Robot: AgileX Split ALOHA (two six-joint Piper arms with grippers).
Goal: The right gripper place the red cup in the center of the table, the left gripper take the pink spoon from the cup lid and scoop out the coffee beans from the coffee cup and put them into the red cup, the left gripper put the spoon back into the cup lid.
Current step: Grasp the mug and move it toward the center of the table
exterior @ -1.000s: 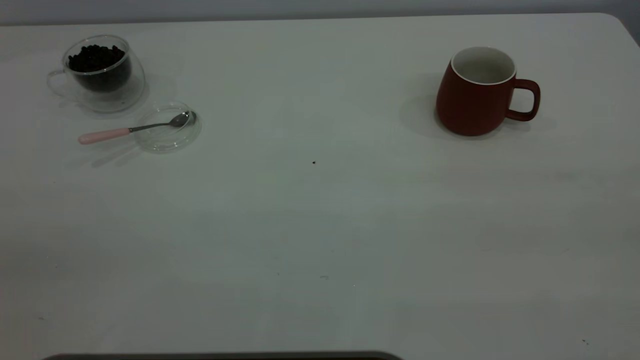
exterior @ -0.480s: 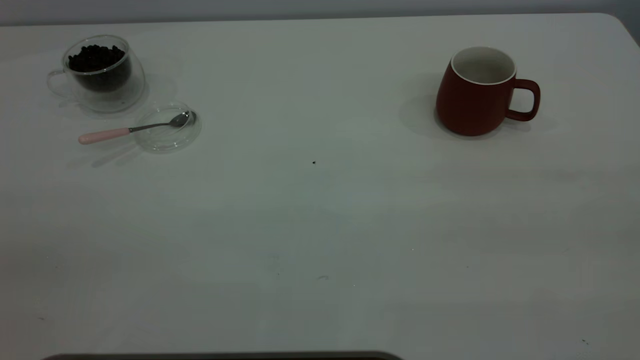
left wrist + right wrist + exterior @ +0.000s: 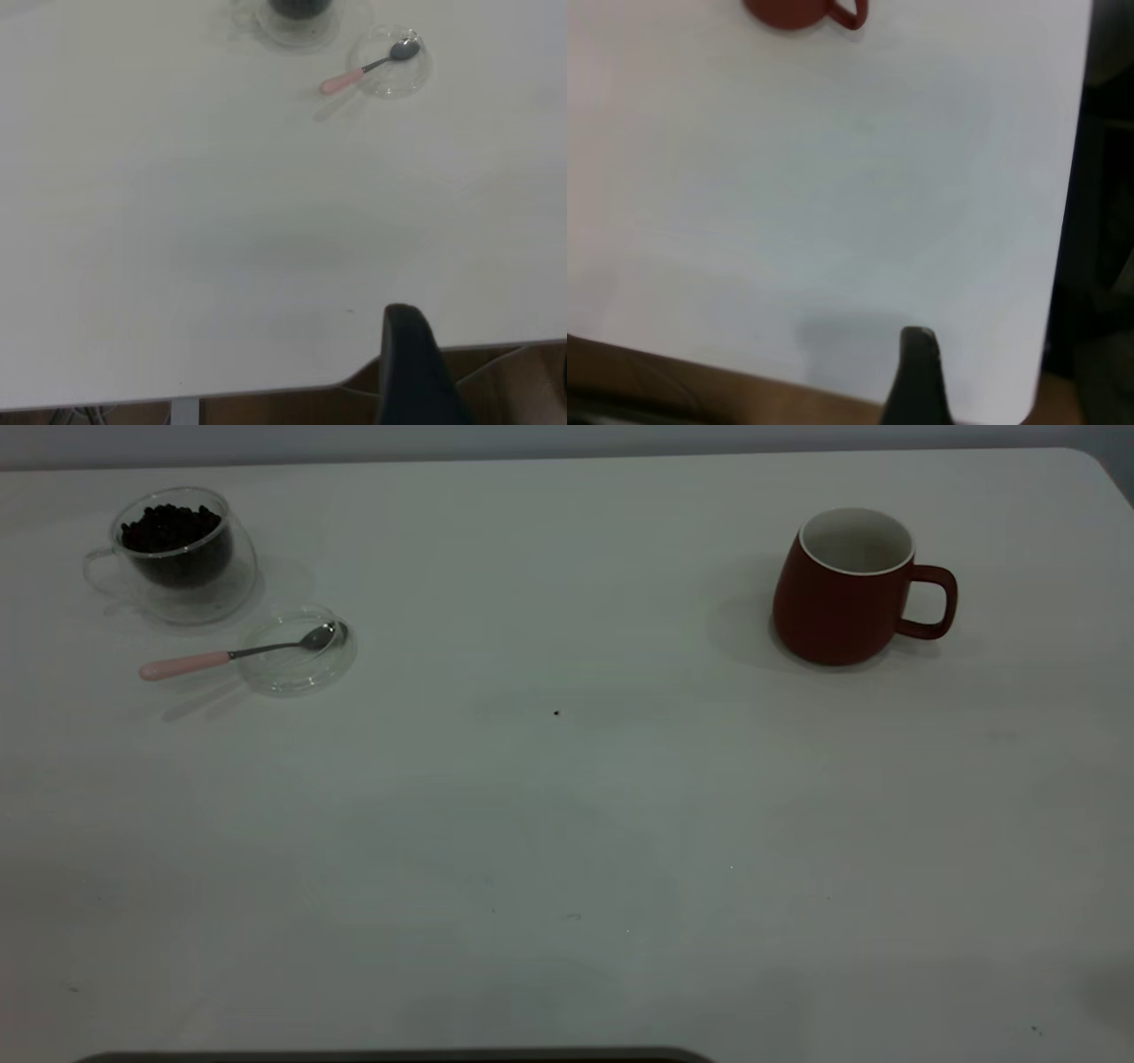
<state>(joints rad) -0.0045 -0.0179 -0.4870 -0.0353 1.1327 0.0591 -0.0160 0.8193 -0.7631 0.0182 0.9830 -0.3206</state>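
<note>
The red cup stands upright and empty at the table's far right, handle to the right; its lower part shows in the right wrist view. The coffee cup with coffee beans stands at the far left. The cup lid lies just in front of it, and the pink spoon rests with its bowl in the lid and its handle pointing left. Lid and spoon also show in the left wrist view. My left gripper and right gripper hang at the table's near edge, far from everything.
A tiny dark speck lies near the table's middle. The table's rounded corner is beside my right gripper, with dark space beyond the edge. The near edge runs below my left gripper.
The cups, lid and spoon have not moved. A faint shadow has appeared at the table's near right corner in the exterior view.
</note>
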